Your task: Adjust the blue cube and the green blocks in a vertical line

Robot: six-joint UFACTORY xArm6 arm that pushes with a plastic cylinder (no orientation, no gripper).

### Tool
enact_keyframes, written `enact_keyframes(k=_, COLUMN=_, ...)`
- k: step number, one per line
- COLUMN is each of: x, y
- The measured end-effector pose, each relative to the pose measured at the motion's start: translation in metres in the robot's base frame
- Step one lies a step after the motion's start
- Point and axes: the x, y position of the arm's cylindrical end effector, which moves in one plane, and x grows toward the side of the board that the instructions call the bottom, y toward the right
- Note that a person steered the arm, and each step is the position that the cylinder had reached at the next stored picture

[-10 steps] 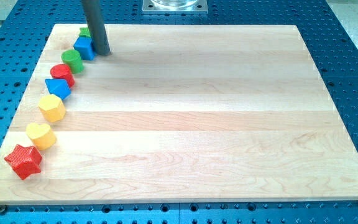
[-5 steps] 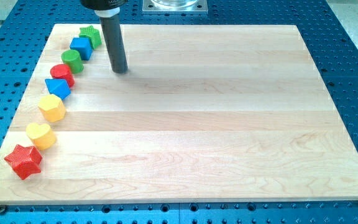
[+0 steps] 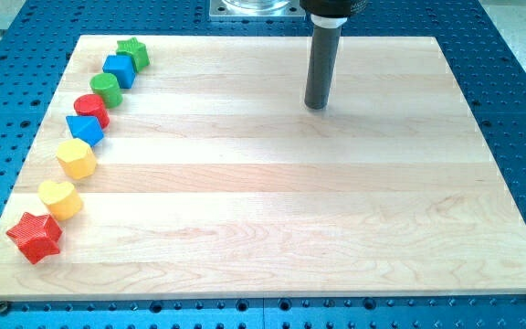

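My tip [image 3: 316, 106] moved right, well apart from blue cube [image 3: 119, 69], green star [image 3: 133, 52], green cylinder [image 3: 107, 89]; line slants upper-right.

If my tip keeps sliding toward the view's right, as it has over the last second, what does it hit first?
Nothing, apparently: my tip has only bare wooden board ahead. All blocks sit far off at the view's left.

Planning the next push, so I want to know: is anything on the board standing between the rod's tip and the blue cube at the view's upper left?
Nothing visible does. My tip stands well to the view's right of the blue cube, with only bare wooden board between them.
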Motion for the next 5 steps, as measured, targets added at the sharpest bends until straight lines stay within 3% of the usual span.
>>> enact_keyframes(k=3, x=-0.011, y=-0.011)
enact_keyframes(k=5, x=-0.088, y=-0.151)
